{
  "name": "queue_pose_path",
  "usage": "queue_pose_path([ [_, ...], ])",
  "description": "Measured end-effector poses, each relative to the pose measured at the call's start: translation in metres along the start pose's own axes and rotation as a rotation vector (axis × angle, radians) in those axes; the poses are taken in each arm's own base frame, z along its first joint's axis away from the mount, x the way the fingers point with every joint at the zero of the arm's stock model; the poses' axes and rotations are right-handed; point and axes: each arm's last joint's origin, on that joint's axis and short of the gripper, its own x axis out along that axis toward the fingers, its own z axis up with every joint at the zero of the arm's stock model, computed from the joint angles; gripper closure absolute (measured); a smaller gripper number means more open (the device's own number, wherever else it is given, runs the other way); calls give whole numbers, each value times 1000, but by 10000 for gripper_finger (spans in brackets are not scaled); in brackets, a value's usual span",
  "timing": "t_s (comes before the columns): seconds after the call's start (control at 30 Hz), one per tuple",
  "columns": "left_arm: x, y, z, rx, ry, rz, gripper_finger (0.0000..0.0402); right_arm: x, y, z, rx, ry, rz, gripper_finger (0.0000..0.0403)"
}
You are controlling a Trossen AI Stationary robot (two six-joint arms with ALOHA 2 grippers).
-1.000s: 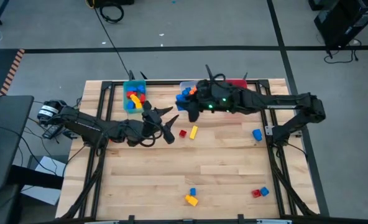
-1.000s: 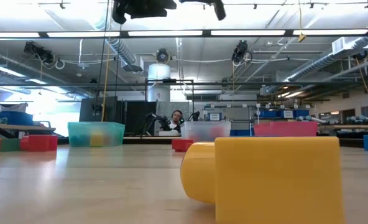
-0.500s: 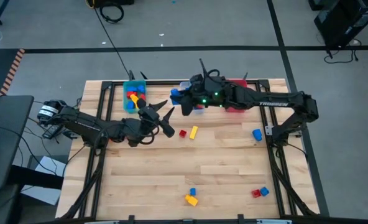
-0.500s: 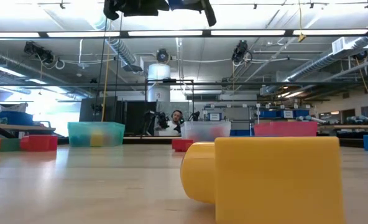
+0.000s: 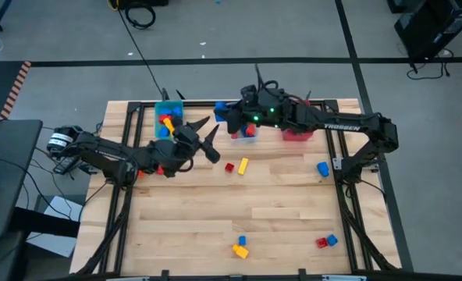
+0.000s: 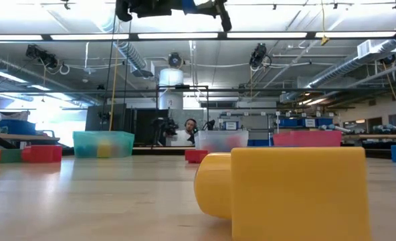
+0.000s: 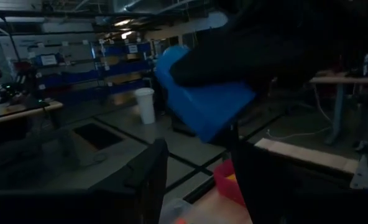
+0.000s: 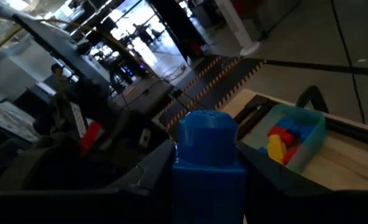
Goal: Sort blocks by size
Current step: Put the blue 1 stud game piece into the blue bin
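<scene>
My right gripper [image 5: 220,117] hangs high over the table's far side, between the teal bin [image 5: 168,122] and the clear bin [image 5: 245,131], shut on a blue block [image 8: 207,134]. That block also shows in the left wrist view [image 7: 202,99]. My left gripper [image 5: 210,139] stands open and empty just near of it, beside the teal bin, which holds several blocks. Loose blocks lie on the table: a red one [image 5: 229,166], a yellow one [image 5: 243,165] and a blue one [image 5: 322,168]. My right gripper pinches the blue block by its two lower sides [image 8: 184,180] between its two fingers. The fingers come about level from the table's right. The block's studded end [image 8: 207,121] sticks out past the fingertips, and the block is lifted clear of table and bins.
A red bin [image 5: 297,131] stands at the far right of the row. More blocks lie near the front edge: a blue and yellow pair [image 5: 239,247] and a red and blue pair [image 5: 325,242]. A yellow block [image 6: 285,191] fills the low view's foreground.
My right gripper has carried the blue block a little toward the table's far edge. My left gripper has risen a little toward the far edge and tipped its fingers upward, staying open.
</scene>
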Motion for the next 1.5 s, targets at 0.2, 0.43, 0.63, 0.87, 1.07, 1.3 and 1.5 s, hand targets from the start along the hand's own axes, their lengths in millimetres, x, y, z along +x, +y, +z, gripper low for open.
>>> queue_pose_path([
  [0.2, 4, 4, 3, 9, -28, 14, 215, 1, -10, 9, 59, -13, -9, 251],
  [0.43, 12, 9, 4, 2, -54, -17, 215, 1, -10, 14, 111, -11, 49, 251],
  [0.63, 17, 14, 7, -33, -85, 2, 215, 1, -10, 14, 115, -12, 59, 251],
  [0.87, 21, 18, 8, -36, -99, -7, 215, 1, -10, 15, 137, -12, 60, 251],
  [1.07, 25, 23, 10, -61, -124, 14, 215, 1, -8, 18, 145, -41, 85, 242],
  [1.3, 28, 27, 12, -76, -139, 28, 217, 1, -7, 18, 145, -44, 93, 211],
  [1.5, 31, 24, 8, -60, -152, -40, 246, 1, -7, 18, 144, -44, 98, 211],
])
